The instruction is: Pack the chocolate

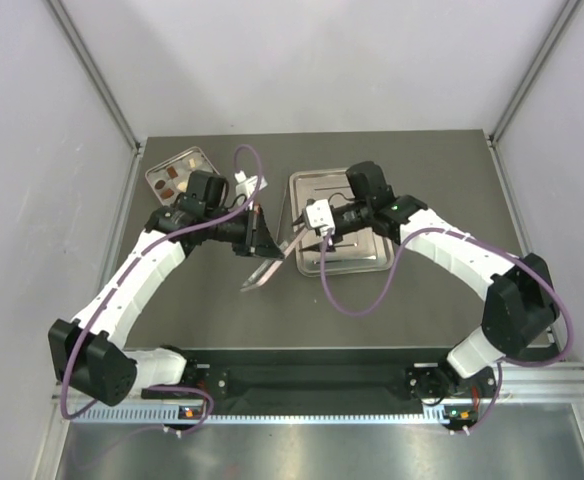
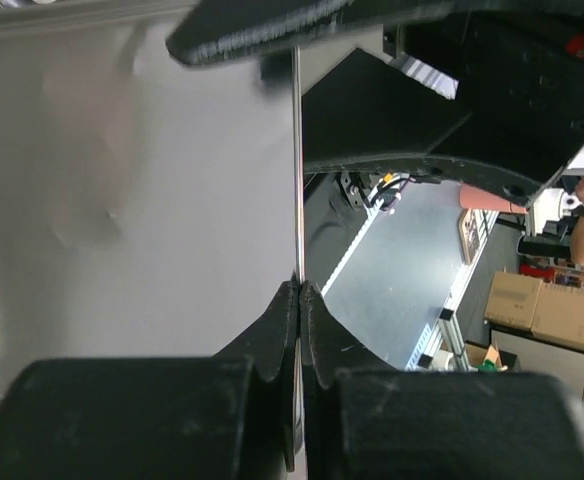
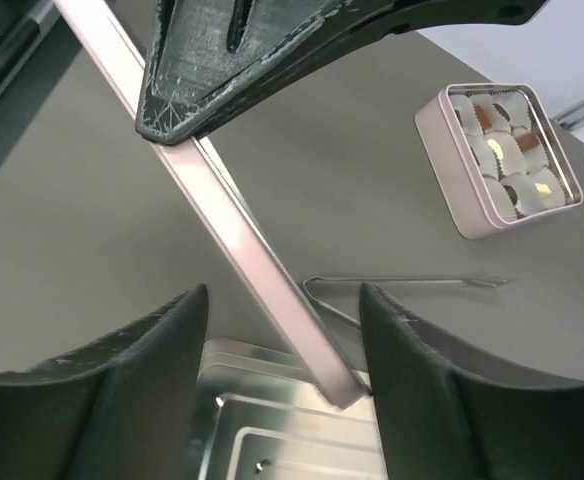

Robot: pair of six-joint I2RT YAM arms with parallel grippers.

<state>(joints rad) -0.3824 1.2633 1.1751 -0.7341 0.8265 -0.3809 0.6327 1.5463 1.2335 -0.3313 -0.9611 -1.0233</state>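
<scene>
Several pieces of chocolate sit in paper cups inside the open pink tin, which stands at the table's back left. My left gripper is shut on the thin edge of the tin's pink lid and holds it tilted above the table. The lid's silvery inside fills the left half of the left wrist view. My right gripper is open, one finger on each side of the lid's pink rim. The rim's lower end lies close to one of the fingers.
A steel tray lies mid-table under the right gripper; its corner shows below the fingers. Thin metal tongs lie on the dark tabletop between tray and tin. Grey walls enclose the table.
</scene>
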